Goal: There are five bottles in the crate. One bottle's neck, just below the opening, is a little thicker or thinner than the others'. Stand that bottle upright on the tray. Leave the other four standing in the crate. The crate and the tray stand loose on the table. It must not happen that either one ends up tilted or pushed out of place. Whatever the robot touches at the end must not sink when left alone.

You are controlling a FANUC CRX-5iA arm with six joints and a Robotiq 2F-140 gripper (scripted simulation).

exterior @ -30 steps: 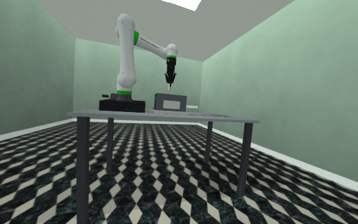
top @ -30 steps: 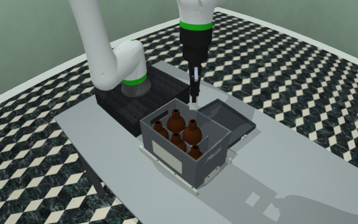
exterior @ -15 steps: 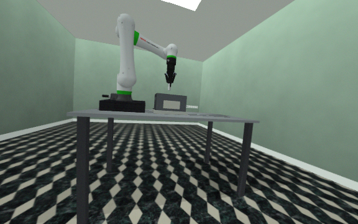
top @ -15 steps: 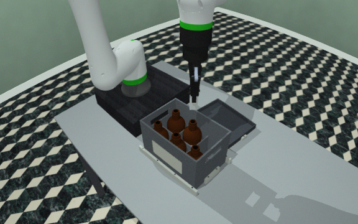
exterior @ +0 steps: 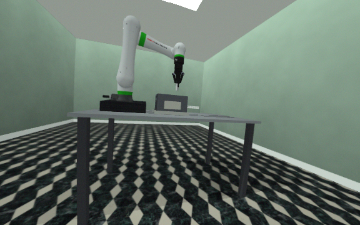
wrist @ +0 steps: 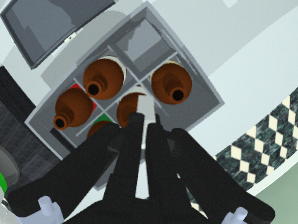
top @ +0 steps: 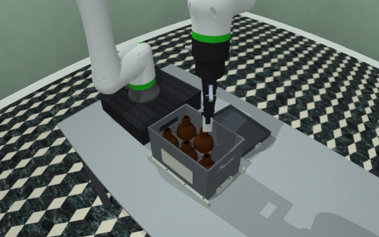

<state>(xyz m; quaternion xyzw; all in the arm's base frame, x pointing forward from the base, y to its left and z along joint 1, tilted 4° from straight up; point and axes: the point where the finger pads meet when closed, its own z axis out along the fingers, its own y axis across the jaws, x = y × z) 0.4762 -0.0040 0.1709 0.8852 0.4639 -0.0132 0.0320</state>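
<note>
"Bottles (top: 186, 131) (wrist: 102, 80) sorted?"

"No: all five stand in the crate (top: 199, 184) (exterior: 159, 103) (wrist: 207, 100), between tray and tabletop's (top: 308, 158) (exterior: 217, 119) near edge."

"Gripper (top: 207, 126) (exterior: 177, 87) (wrist: 144, 107)?"

"Above them, fingers narrow, empty."

"Tray (top: 258, 131) (wrist: 55, 30)?"

"By the far edge, bottleless; choosing and moving remain."

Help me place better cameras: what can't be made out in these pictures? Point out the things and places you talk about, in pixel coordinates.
- Exterior: all five bottles, hidden behind the wall of the crate (top: 156, 141) (exterior: 161, 103) (wrist: 49, 106).
- Top: the mouth of the bottle nearest the tray (top: 203, 145) (wrist: 107, 72), covered by the pincer (top: 207, 129) (exterior: 177, 89) (wrist: 144, 107).
- Wrist: two bottle mouths, behind the pincer.
- Wrist: part of the tray (top: 242, 126) (wrist: 52, 30), cut off by the top edge.
- Any view: the odd neck; too small a difference.
</note>
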